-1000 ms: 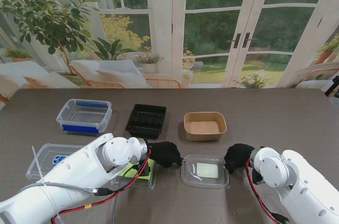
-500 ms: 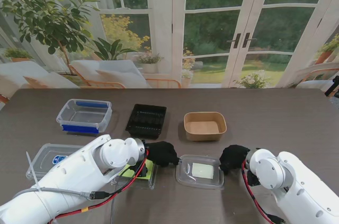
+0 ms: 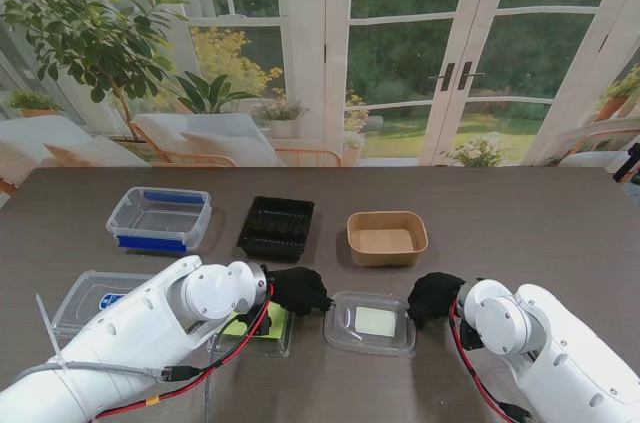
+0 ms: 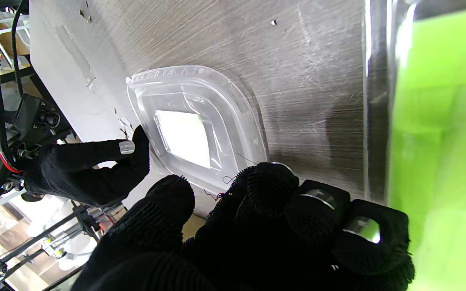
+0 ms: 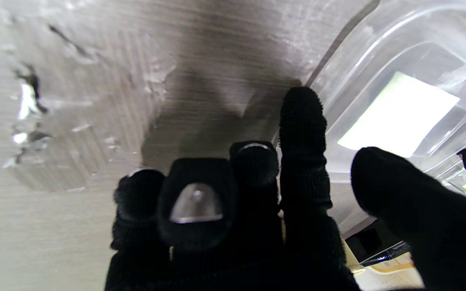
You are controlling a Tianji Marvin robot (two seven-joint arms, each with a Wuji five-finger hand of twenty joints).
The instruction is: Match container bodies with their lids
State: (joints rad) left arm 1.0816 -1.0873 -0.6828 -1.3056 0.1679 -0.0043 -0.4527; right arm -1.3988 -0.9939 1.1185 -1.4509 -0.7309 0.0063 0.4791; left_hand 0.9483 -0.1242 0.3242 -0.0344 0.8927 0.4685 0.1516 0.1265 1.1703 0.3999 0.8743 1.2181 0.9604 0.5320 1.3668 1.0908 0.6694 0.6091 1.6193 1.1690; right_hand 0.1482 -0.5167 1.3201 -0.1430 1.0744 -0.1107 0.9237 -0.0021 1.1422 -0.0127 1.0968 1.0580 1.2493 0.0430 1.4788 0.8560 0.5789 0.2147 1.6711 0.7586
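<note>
Far left, near edge: flat clear plastic lid with a blue label (image 3: 90,298), partly under the left forearm, so its full outline is cut off. Farther from me: clear rectangular tub with blue trim (image 3: 160,218), black ribbed plastic tray (image 3: 277,227), brown paper bowl (image 3: 387,237) in a row — the bodies, presumably lined up for matching.

Clear lid with a lime-green insert (image 3: 262,328) sits just under the left wrist; mostly hidden in the stand view, and only a blurred green slab in the left wrist view.

Left hand (image 3: 297,290): fingers curled, at the left rim of the clear rounded lid with a pale square label (image 3: 370,322). Can't tell if it pinches the rim or merely touches it.

That lid lies flat on the dark wood-grain table (image 3: 520,218), between both hands, nearer to me than the paper bowl — its likely partner by shape.

Right hand (image 3: 434,296): index finger (image 5: 301,117) extended at the lid's right rim, thumb apart, other fingers curled; nothing gripped. Reads as bracing or nudging the lid from that side. Actual contact is unclear.
</note>
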